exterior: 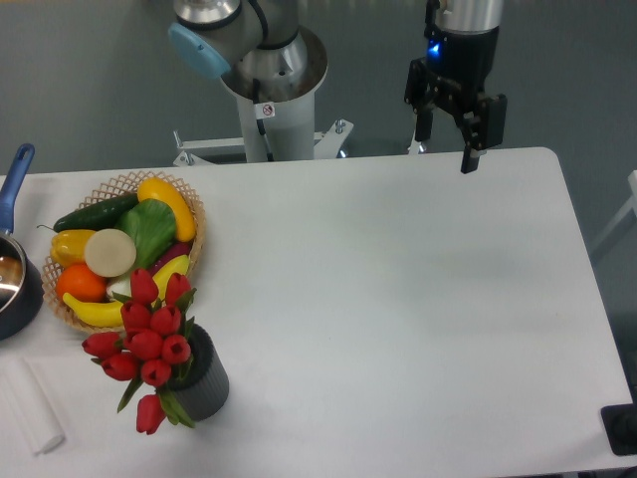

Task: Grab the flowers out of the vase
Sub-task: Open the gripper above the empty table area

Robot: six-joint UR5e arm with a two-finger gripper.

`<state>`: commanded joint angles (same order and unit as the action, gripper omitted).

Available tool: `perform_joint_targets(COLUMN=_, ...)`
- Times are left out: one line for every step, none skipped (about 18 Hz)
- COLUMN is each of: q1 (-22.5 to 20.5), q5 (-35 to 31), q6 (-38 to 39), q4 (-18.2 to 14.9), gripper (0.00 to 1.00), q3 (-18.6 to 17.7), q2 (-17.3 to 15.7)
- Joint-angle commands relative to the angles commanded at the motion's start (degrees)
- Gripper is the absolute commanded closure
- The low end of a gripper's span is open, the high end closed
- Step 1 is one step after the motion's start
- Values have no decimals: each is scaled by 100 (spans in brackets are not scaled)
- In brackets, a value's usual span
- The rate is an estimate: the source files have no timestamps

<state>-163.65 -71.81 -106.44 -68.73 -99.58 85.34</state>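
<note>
The flowers (146, 344), a bunch of red closed tulip buds with green stems and leaves, stand in the dark grey ribbed vase (206, 383) at the table's front left. One bud droops at the lower left of the bunch. My gripper (445, 147) hangs over the table's far edge at the upper right, far from the vase. Its two black fingers are spread apart and hold nothing.
A wicker basket (191, 212) of fruit and vegetables sits just behind the vase. A blue-handled pot (14, 279) stands at the left edge. A white folded cloth (30, 406) lies at the front left corner. The robot's base (267, 100) stands behind the table.
</note>
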Motion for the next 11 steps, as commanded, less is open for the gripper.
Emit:
perform_joint_targets(q1=0, q5=-9, q6=0, q4=9, gripper=0, q3=-26, q2=0)
perform_joint_targets(q1=0, q5=-9, q6=0, q4=0, gripper=0, q3=-26, q2=0)
perform_joint_targets(q1=0, q5=9, q6=-17, q4=0, gripper=0, q3=-26, q2=9)
perform_joint_targets(q1=0, q5=52, q6=-18, q4=0, gripper=0, q3=-9, q2=17)
perform_joint_targets(q1=0, q5=53, q6=-9, q4=0, gripper=0, q3=-9, q2=18)
perform_joint_targets(q1=0, q5=44, q6=0, q4=9, gripper=0, q3=-35, q2=9)
perform_joint_targets(q1=0, q5=53, q6=9, q4=9, gripper=0, q3=-44, q2=9)
perform_joint_targets(q1=0, q5=88, q6=26, q4=0, gripper=0, q3=-44, q2=9)
perform_joint_targets(q1=0, q5=184, q6=139, q4=0, gripper=0, q3=-44, q2=9)
perform_joint_targets(q1=0, q5=341, q6=341, q4=0, gripper=0, q3=-53, q2=9)
perform_joint_targets(q1=9, q5=482, q6=787, q4=0, gripper=0, q3=-61, q2=9)
